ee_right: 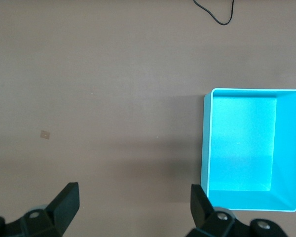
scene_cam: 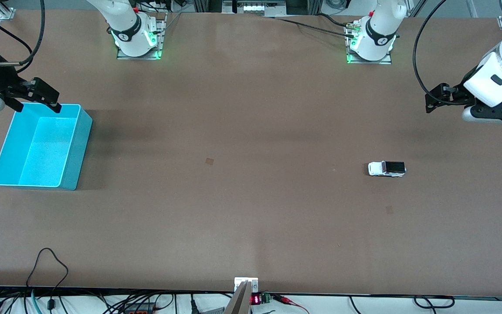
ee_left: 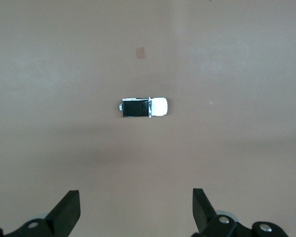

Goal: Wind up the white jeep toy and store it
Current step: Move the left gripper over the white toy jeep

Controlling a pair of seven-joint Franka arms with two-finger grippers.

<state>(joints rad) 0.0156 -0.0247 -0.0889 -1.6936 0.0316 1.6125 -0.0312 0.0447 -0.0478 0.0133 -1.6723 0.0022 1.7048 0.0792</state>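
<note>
The white jeep toy, with a black roof panel, stands on the brown table toward the left arm's end. It also shows in the left wrist view. My left gripper hangs open and empty in the air over the table, behind the toy toward the robot bases; its open jaws hold nothing. The cyan bin stands empty at the right arm's end and shows in the right wrist view. My right gripper is open and empty high over the bare table, beside the bin toward the table's middle and the robot bases.
Two small square marks lie flat on the table. A black cable loop lies near the table's front edge at the right arm's end. The arm bases stand along the back edge.
</note>
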